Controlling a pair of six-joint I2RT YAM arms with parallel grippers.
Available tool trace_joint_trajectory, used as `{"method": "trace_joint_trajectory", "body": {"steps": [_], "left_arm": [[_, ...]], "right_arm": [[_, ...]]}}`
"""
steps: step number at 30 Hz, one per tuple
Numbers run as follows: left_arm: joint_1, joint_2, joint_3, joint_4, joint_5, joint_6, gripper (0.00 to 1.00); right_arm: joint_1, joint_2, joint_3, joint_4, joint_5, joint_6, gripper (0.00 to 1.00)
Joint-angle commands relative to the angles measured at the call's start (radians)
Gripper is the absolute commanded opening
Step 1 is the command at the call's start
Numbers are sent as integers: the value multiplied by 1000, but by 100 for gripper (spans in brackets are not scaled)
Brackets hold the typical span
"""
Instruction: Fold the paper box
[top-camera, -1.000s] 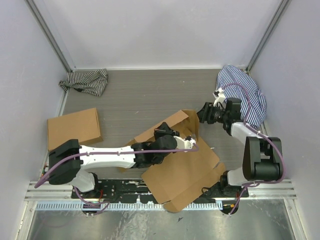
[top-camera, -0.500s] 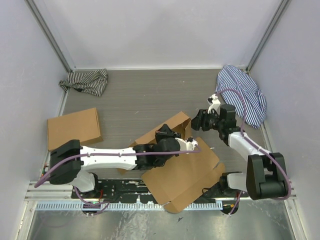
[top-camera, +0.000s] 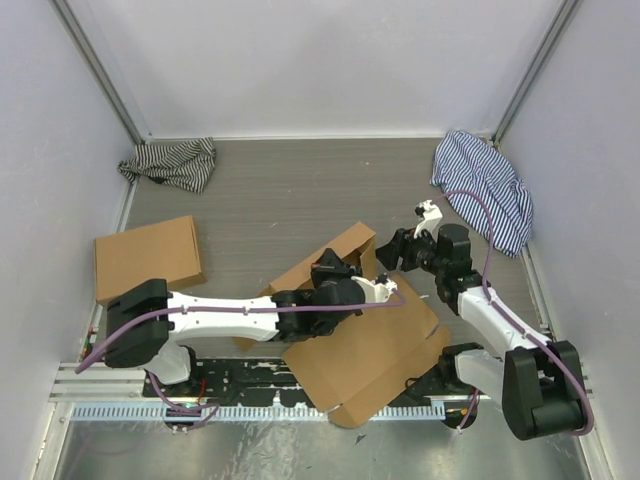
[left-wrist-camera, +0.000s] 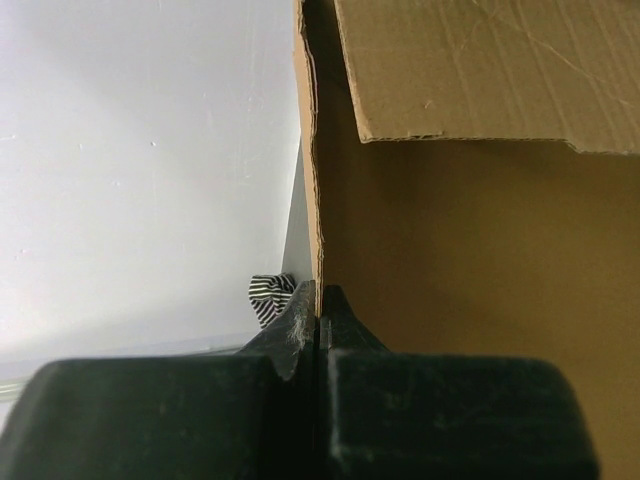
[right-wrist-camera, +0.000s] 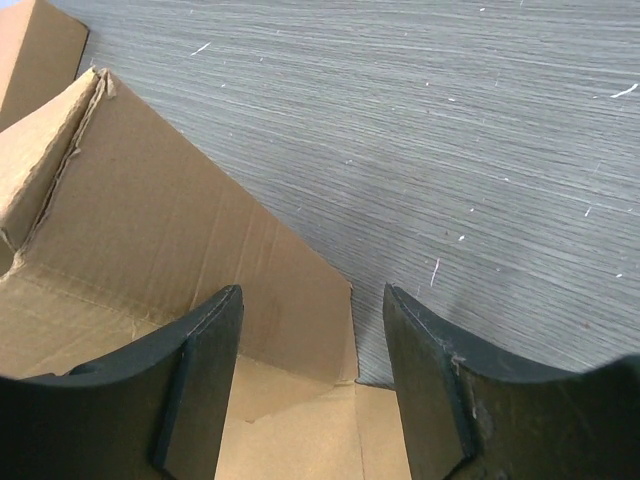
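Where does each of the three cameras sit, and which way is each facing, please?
Top external: fixed above and behind the arms, looking down on the table; both arms show, bases at bottom.
Left wrist: on the left arm, looking along the left gripper, shut on a raised wall of the paper box.
Right wrist: on the right arm, looking down through the open right gripper at the box wall and table.
Shared: top and left wrist views both catch the dark-striped cloth.

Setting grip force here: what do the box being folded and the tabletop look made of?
The paper box: brown corrugated cardboard, matte; layered, ragged cut edges show. The tabletop: grey, matte, fine wood-grain streaks; probably laminate, though real wood can't be ruled out.
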Motion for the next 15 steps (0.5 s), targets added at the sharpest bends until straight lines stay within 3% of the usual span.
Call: {"method": "trace_joint_trajectory", "body": {"steps": [1,15], "left_arm": [[-11,41,25,-66,20,-37,0],[-33,47,40,-126,8,-96,0]], "right_arm": [[32,-56,-20,38,1,2,64],[58,-198,-74,1,64,52,64]]}}
